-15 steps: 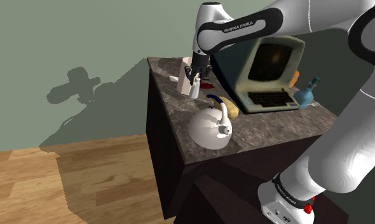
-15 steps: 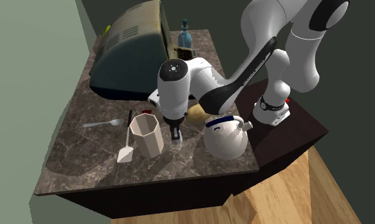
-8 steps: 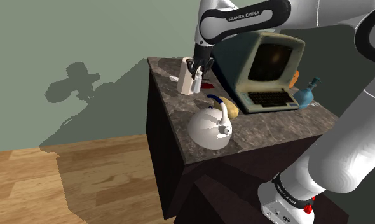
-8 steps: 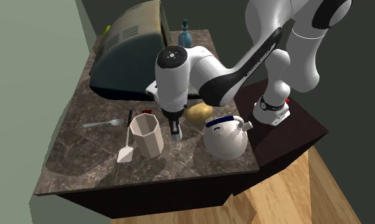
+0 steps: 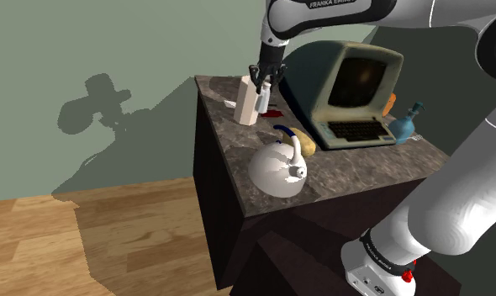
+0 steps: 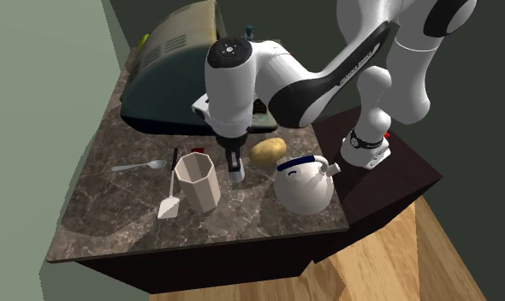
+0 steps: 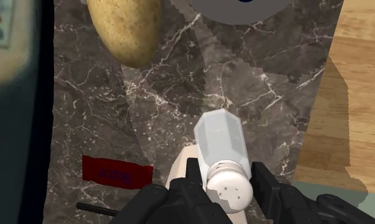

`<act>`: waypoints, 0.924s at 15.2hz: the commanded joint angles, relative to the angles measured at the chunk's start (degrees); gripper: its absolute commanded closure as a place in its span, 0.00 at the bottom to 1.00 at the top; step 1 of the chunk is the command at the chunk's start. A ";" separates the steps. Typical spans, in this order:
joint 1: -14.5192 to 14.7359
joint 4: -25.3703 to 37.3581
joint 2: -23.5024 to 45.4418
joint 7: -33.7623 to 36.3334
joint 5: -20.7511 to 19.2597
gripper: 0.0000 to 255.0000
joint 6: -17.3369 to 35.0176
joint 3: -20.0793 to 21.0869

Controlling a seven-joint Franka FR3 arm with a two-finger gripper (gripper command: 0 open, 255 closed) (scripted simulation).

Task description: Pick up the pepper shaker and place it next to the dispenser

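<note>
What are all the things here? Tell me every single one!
pepper shaker: 1, clear with white cap, between the fingers
dispenser: 1, blue, beside the computer
computer: 1, beige, on the counter
kettle: 1, white with blue rim, near the potato
potato: 1, tan, between kettle and computer
cup: 1, beige, beside the shaker
spoon: 1, silvery, near the cup
spatula: 1, white head, by the cup
tag: 1, red, on the counter
counter: 1, dark, veined
arm: 1, white
fingers: 2, black, clasping the shaker
</note>
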 commanded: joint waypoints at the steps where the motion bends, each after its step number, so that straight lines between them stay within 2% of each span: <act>1: 0.04 1.11 -0.30 -0.13 0.07 1.00 -1.42 0.03; 14: 0.16 10.57 -0.72 -1.26 0.41 1.00 -11.24 0.13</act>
